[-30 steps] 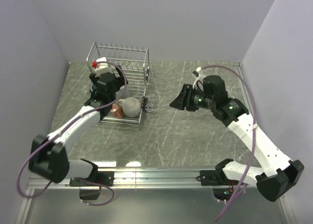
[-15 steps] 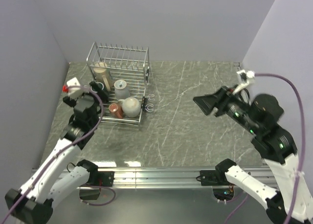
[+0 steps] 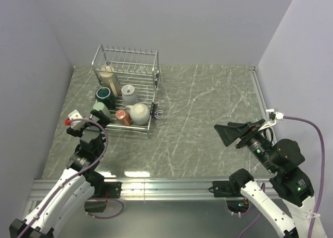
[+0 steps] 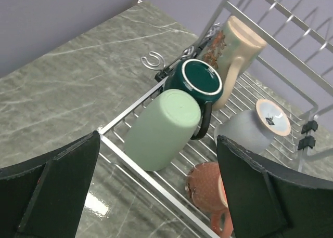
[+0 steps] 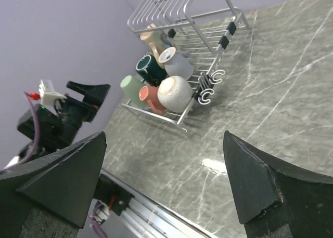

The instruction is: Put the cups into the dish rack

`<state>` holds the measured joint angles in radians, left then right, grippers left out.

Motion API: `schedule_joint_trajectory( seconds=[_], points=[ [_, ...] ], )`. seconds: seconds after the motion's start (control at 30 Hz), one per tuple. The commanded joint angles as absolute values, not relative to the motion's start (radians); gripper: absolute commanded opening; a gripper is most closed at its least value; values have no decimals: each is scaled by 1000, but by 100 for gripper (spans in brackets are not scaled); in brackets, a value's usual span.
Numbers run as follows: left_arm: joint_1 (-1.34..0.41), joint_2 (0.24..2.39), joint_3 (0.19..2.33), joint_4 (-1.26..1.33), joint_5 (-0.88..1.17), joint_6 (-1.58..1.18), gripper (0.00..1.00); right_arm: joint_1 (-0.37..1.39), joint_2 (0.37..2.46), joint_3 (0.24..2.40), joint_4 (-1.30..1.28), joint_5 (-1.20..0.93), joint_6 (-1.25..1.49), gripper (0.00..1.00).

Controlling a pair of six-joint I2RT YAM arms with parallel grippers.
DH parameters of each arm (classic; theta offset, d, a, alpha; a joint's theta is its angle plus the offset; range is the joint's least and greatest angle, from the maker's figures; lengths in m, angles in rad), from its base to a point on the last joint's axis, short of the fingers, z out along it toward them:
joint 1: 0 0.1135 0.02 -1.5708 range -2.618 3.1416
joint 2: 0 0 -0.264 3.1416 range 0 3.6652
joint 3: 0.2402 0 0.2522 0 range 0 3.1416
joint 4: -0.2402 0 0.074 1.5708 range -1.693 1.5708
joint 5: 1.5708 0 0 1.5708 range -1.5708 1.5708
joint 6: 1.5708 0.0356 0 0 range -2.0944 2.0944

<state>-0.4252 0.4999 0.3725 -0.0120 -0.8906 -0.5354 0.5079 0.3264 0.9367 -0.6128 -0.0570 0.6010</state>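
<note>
Tools on both my arms, the left tool [image 4: 158,143] and the right tool [image 3: 237,132], gape wide with nothing in them, apart from the dish rack [image 3: 126,51] at the far left of the worktop [image 3: 208,103]. All six cups sit inside it: the pale green mug [image 4: 158,131] is tipped base-up, its long axis slanting toward the dark green mug [image 4: 200,78] it touches. Beyond them are the tall tan mug [image 4: 237,51] leaning toward the tines, the blue-grey mug [image 4: 244,135], the red-brown mug [image 4: 205,188] and the cream mug [image 3: 139,113]. One small mark on the blue-grey base is unreadable.
</note>
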Motion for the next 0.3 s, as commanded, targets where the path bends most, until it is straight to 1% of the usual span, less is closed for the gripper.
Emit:
schedule_joint_trajectory(
  seconds=[0.0, 0.07, 0.13, 0.27],
  points=[
    [-420, 471, 350, 12, -946, -653, 99, 506, 349, 960, -532, -67, 640, 100],
    [-420, 460, 344, 3, -957, -690, 99, 506, 391, 995, -573, -52, 629, 100],
    [-420, 459, 331, 17, -947, -655, 100, 508, 451, 1035, -626, -46, 614, 100],
    [-422, 492, 314, 75, -946, -560, 99, 506, 465, 1014, -586, -87, 591, 100]
  ],
)
